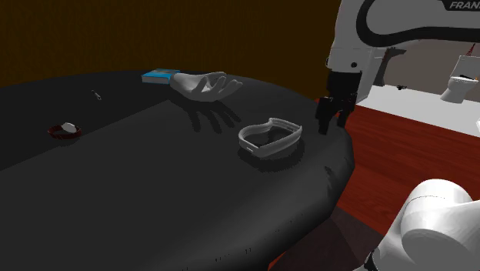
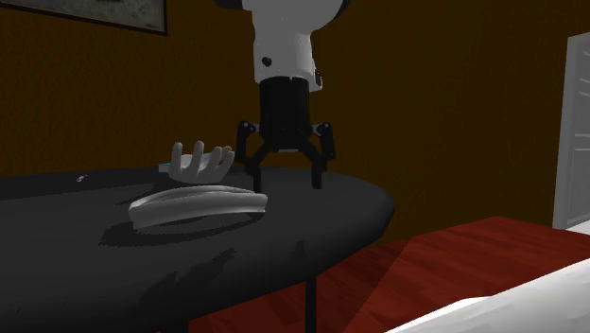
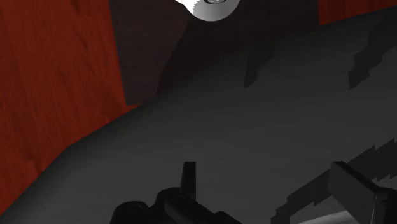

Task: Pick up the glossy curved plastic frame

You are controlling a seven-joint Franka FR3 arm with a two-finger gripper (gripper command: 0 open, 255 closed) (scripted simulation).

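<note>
Hovering with fingers spread over the dark surface's [image 1: 154, 200] edge, the pincer [image 1: 333, 123] hangs right of the white frame [image 2: 199, 202], not touching it.

I hung my gripper [image 1: 332, 125], fingers apart, over the edge of the black table [image 1: 154, 192], near the pale curved frame [image 1: 269, 137] (a white hand model [image 1: 204, 85] lay beyond it).

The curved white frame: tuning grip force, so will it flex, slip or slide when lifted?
The frame looks like a thin open loop, so it probably flexes if squeezed. Its smooth rim may slip. Lying flat on the dark table, it likely slides rather than rolls.
</note>
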